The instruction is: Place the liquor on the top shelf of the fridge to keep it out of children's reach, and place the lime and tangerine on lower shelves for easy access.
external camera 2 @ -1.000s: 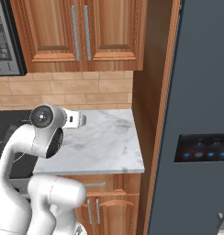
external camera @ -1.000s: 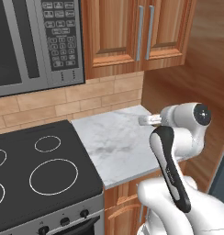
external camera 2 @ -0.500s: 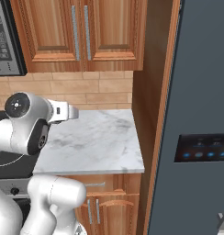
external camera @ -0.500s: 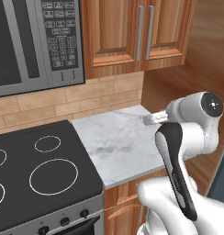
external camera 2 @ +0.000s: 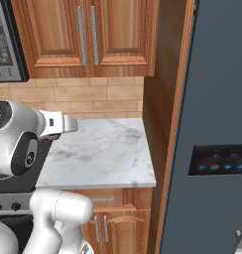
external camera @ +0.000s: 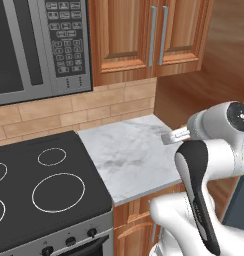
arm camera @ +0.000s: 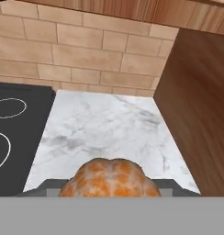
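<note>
The marble counter (external camera 2: 103,154) is lying bare and open from its front edge back to the brick backsplash (arm camera: 86,55), giving a hand free passage across its whole top. A wooden side panel (arm camera: 201,114) is walling it off on the right, with the closed fridge (external camera 2: 212,124) standing just beyond and barring any way to its shelves, while the stove (external camera: 39,195) is adjoining flush on the left. Overhead, the wall cabinets (external camera: 154,35) and the microwave (external camera: 39,45) are capping the room above, and the tangerine (arm camera: 109,180) is sitting between the gripper's fingers, blocking the near view.
</note>
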Motion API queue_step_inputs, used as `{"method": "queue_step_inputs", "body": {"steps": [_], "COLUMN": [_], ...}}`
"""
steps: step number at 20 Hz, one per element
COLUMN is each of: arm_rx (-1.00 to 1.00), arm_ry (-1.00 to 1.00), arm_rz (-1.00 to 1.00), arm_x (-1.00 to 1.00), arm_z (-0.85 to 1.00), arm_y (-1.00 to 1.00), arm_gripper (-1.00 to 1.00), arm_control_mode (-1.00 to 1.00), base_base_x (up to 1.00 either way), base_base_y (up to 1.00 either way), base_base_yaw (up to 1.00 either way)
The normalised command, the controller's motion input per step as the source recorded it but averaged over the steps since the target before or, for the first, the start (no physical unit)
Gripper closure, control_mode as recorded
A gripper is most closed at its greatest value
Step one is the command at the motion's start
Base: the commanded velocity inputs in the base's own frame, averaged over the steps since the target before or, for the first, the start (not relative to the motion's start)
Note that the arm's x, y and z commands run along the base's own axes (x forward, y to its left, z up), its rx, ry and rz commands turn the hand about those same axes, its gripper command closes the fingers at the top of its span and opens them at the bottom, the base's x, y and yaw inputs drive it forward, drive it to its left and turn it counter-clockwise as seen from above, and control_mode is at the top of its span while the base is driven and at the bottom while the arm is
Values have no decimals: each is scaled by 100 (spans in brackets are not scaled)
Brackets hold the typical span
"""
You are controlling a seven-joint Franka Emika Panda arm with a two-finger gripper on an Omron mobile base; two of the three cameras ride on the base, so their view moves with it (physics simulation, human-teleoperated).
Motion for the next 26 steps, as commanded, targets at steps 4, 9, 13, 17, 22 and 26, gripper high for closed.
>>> {"method": "queue_step_inputs", "body": {"steps": [4,9,13,17,22,26], "arm_rx": [-7,0,0,0,0,0], "arm_ry": [2,0,0,0,0,0], "arm_rz": [0,0,0,0,0,0], "arm_x": [-27,0,0,0,0,0], "arm_z": [2,0,0,0,0,0], "arm_y": [0,0,0,0,0,0], "arm_gripper": [100,100,100,100,100,100], "arm_control_mode": [100,100,100,100,100,100], "base_base_x": [-11,-58,-71,-57,-16,0], "base_base_y": [0,-2,-13,-38,-65,-83], "base_base_yaw": [0,0,0,0,0,-4]}}
